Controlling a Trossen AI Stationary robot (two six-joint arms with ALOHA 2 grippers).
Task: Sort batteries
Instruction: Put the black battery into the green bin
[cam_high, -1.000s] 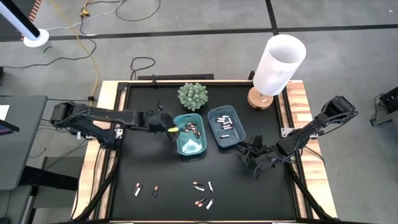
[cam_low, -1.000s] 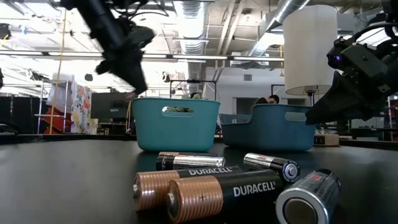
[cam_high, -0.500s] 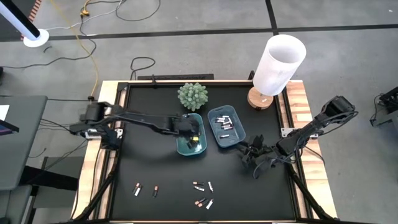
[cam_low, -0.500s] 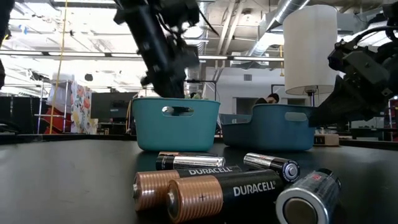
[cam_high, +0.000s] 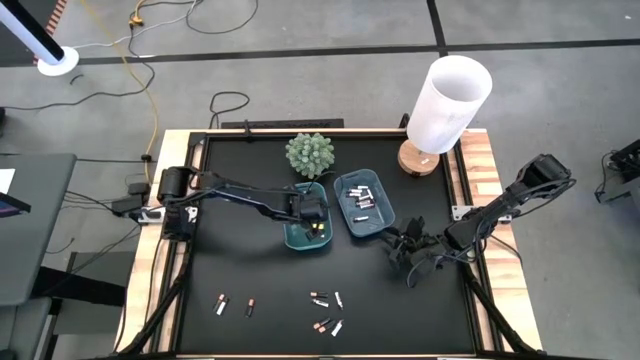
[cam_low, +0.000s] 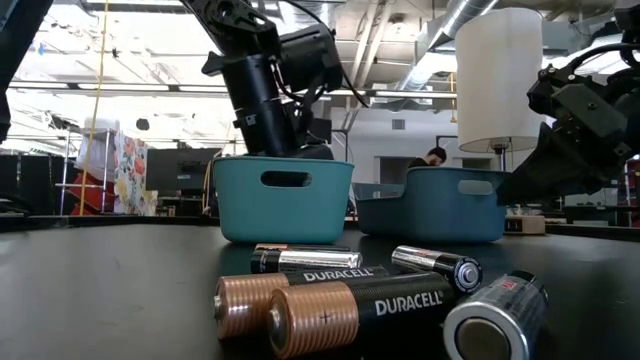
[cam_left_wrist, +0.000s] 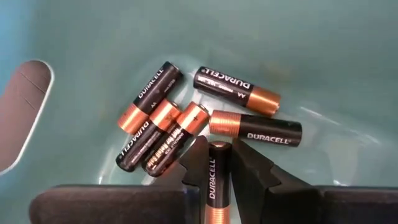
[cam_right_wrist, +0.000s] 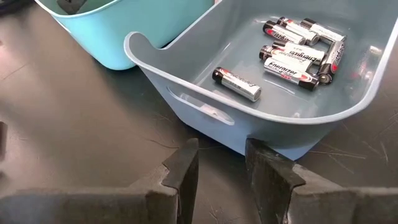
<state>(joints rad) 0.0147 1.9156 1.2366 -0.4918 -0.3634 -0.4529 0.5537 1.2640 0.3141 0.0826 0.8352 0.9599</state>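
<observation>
While the black table (cam_high: 240, 270) carries everything, its biggest item is the white lamp (cam_high: 448, 100) at the far right corner, followed by the spiky green plant (cam_high: 310, 154) at the middle of the far edge. Just in front of the plant sit two trays side by side: the teal tray (cam_high: 296, 238) on the left and the blue-grey tray (cam_high: 378, 222) on the right, both nearer the far edge than the near one.

Reaching in from the left edge, the left arm has the left gripper (cam_left_wrist: 221, 167) lowered inside the teal tray, its fingers clamped on a copper-and-black battery (cam_left_wrist: 219, 182) that points down at the tray floor. Five more copper-topped batteries (cam_left_wrist: 168, 127) lie in a loose cluster on that floor just beyond the fingertips.

Over by the right edge, the right gripper (cam_right_wrist: 221, 163) waits low over the table just beside the blue-grey tray's near wall, fingers parted and holding nothing. Silver-and-black batteries (cam_right_wrist: 297, 50) rest inside that tray.

Unsorted batteries stay near the front edge: three loose ones (cam_high: 235, 305) toward the left and a small group (cam_high: 326, 310) near the middle.
</observation>
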